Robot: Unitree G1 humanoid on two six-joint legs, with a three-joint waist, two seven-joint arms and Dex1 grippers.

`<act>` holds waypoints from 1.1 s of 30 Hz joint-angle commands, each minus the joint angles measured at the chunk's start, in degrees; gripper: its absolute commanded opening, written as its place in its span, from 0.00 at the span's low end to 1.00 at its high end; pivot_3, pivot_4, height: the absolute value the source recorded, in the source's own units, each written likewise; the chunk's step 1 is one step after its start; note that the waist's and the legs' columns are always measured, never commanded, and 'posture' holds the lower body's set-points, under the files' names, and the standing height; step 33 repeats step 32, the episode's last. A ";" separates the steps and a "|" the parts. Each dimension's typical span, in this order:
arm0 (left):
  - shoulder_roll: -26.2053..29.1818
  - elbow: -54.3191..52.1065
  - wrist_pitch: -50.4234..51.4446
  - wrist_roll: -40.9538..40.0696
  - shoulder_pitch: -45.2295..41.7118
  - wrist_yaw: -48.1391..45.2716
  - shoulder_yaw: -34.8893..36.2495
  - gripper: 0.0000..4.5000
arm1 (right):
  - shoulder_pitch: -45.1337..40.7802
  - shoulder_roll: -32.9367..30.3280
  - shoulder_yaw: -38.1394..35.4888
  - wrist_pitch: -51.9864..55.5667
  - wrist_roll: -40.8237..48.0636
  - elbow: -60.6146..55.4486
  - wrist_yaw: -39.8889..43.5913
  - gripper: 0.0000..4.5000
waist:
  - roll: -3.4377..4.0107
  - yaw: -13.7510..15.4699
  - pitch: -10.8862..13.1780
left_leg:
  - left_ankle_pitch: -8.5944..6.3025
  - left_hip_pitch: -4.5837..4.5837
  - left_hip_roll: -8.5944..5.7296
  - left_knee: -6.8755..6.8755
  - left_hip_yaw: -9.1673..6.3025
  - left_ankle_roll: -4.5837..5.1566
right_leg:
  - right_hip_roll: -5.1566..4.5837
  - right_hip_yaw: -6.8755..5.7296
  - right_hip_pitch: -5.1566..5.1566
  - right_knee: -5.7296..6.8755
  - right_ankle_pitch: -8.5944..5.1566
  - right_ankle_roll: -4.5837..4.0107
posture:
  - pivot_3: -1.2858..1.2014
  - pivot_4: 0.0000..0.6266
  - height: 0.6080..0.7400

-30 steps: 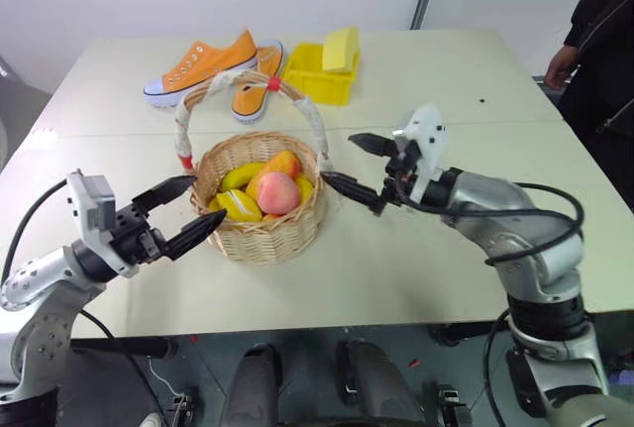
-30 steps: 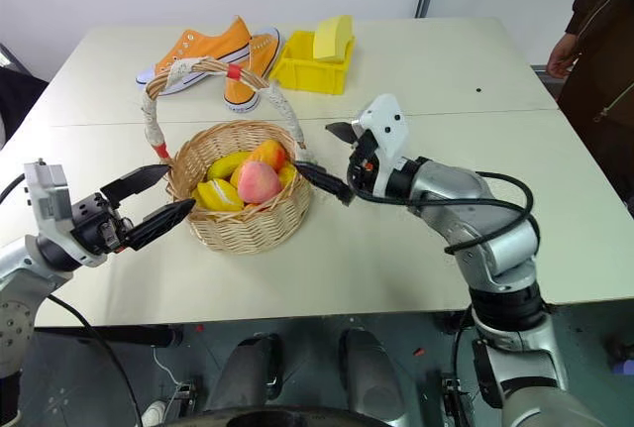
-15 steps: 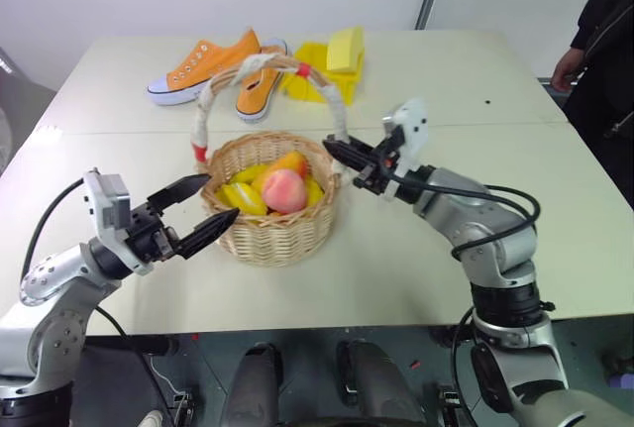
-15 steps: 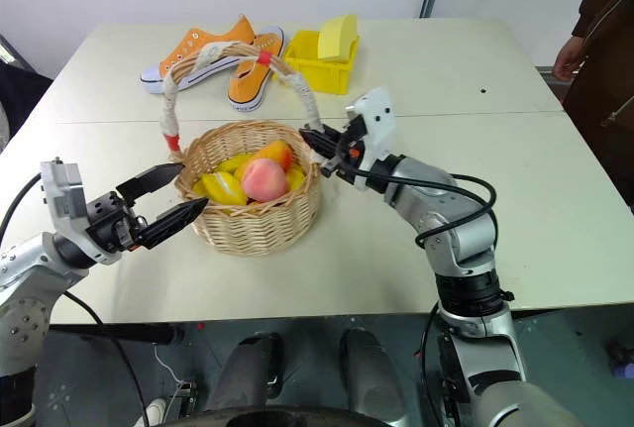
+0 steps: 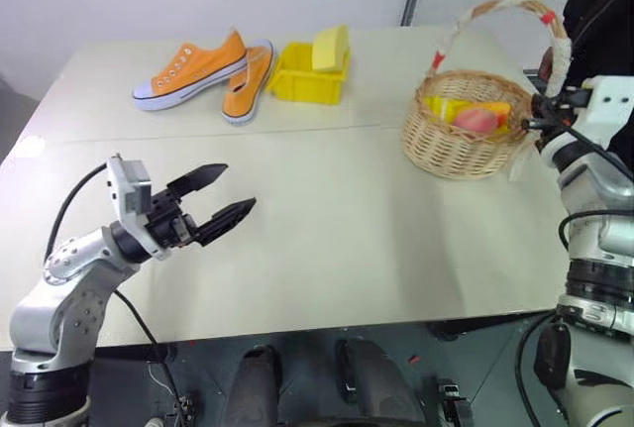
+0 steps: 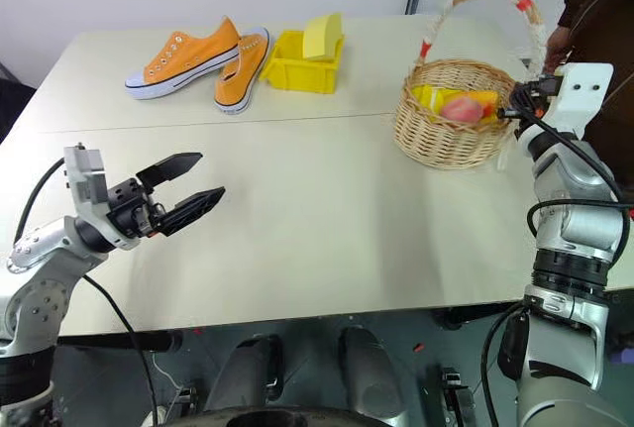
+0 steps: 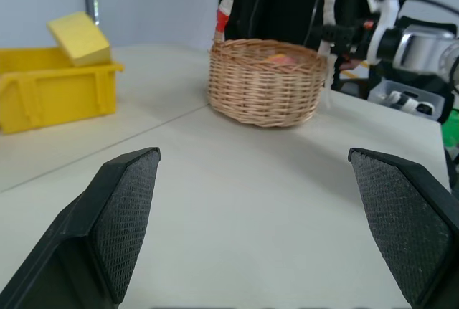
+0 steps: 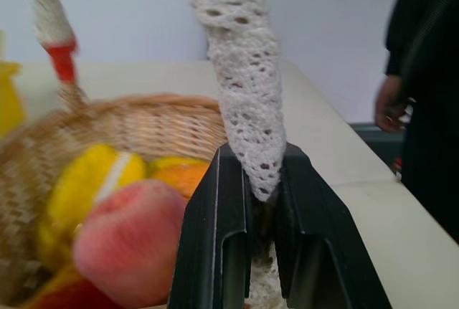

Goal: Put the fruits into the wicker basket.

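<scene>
Right claw: the right claw (image 8: 247,234) is clamping its two black fingers on the wicker basket's white-wrapped handle (image 8: 244,87), low on the side nearest it, probably so the whole load can be shifted in one grip.
Wicker basket: the wicker basket (image 5: 464,138) is sitting at the far right of the bench (image 5: 327,239), near its right edge, just beside the right arm.
Fruits: the fruits are lying inside the basket; a pink peach (image 8: 125,248) is resting in front, with yellow banana-like pieces (image 8: 90,183) and an orange-yellow mango (image 8: 183,176) behind it. With all of them inside, the task is looking as good as finished.
Left claw: the left claw (image 5: 220,199) is hanging with its fingers spread wide over bare bench at the near left, well apart from the basket and holding nothing.
Materials: the basket is round, tan and tightly woven; its tall arched handle is wearing an open lacy white wrap with red tape (image 8: 61,58) at its ends. The finger pads (image 7: 129,208) are showing a fine cross-hatched texture.
Far side: orange sneakers (image 5: 203,68) and a yellow plastic bin (image 5: 305,78) holding a yellow sponge (image 5: 330,48) are standing untouched at the far left.
Bystander: a person in dark clothing (image 6: 599,11) is standing past the bench's right end.
</scene>
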 commanded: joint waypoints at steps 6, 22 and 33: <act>0.66 0.15 -1.49 0.83 -1.02 0.43 1.04 1.00 | 2.37 -2.22 -1.54 -3.29 -0.73 -4.65 -0.11 0.64 | 0.00 0.56 0.00 | 0.00 -0.03 -0.01 0.03 0.06 0.00 | -0.03 0.02 0.00 -0.03 -0.02 0.01 | 0.52 0.24 1.00; 1.19 9.96 -7.44 14.53 8.05 8.55 5.24 1.00 | 31.97 -3.60 7.10 0.52 12.46 -36.75 26.27 0.74 | 0.00 -0.39 -0.01 | -0.02 0.39 0.07 -0.16 0.39 0.02 | -0.04 0.26 0.12 0.02 -0.21 0.11 | 0.52 0.24 1.00; -0.67 5.59 -8.62 14.82 14.69 10.86 7.16 1.00 | 25.09 -1.54 16.82 -3.80 7.08 -28.37 29.82 0.74 | -0.16 0.72 -0.04 | -0.02 0.24 0.00 -0.19 0.61 0.00 | -0.25 0.35 0.08 -0.24 -0.10 -0.11 | 0.52 0.24 1.00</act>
